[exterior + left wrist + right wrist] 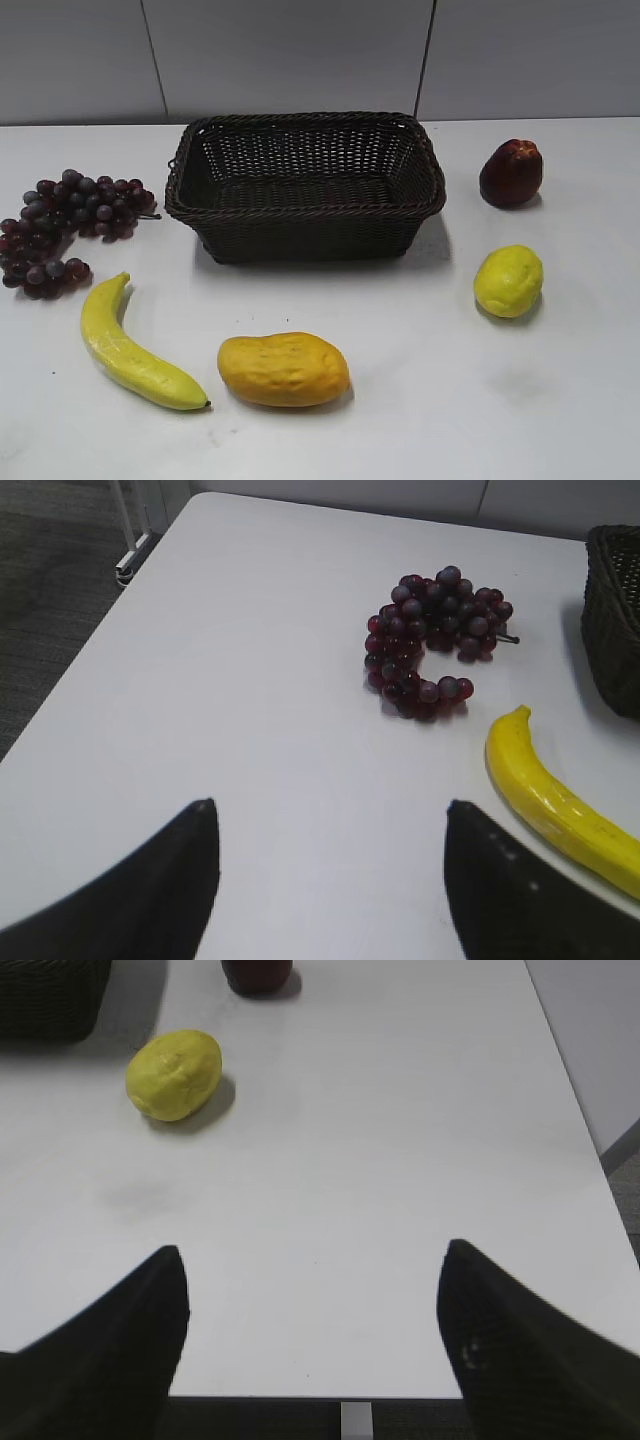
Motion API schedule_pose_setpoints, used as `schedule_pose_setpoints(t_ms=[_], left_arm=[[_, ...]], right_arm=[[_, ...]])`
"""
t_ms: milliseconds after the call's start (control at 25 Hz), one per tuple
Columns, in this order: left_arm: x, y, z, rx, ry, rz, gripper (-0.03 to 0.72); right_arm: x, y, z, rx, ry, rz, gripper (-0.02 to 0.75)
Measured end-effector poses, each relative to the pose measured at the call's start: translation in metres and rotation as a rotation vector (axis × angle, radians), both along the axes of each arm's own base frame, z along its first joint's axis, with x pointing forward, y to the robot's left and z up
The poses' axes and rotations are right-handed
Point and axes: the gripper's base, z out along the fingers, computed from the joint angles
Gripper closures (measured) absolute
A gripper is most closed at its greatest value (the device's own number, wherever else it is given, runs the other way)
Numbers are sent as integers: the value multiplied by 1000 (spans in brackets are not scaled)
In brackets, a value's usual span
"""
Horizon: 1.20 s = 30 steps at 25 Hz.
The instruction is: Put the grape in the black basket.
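A bunch of small round dark purple-red grapes lies curled on the white table at the far left, well apart from the large rectangular dark woven wicker basket, which stands at the far middle with nothing visible inside it. Just near of the grapes lies a curved yellow banana, and right of that a lumpy orange-yellow mango. On the right side a round yellow lemon sits near of a dark red apple-like fruit. The left gripper hangs above bare table with its black fingers spread wide, the grapes beyond it. The right gripper is likewise spread wide and holds nothing, over the table's near right edge.
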Motion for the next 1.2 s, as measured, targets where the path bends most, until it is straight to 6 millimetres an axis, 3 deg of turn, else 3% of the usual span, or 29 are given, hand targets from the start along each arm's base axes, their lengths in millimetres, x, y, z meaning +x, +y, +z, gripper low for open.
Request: schedule_pose_setpoints(t_ms=[1200], left_arm=[[0,0,0,0,0,0,154]], right_arm=[[0,0,0,0,0,0,150]])
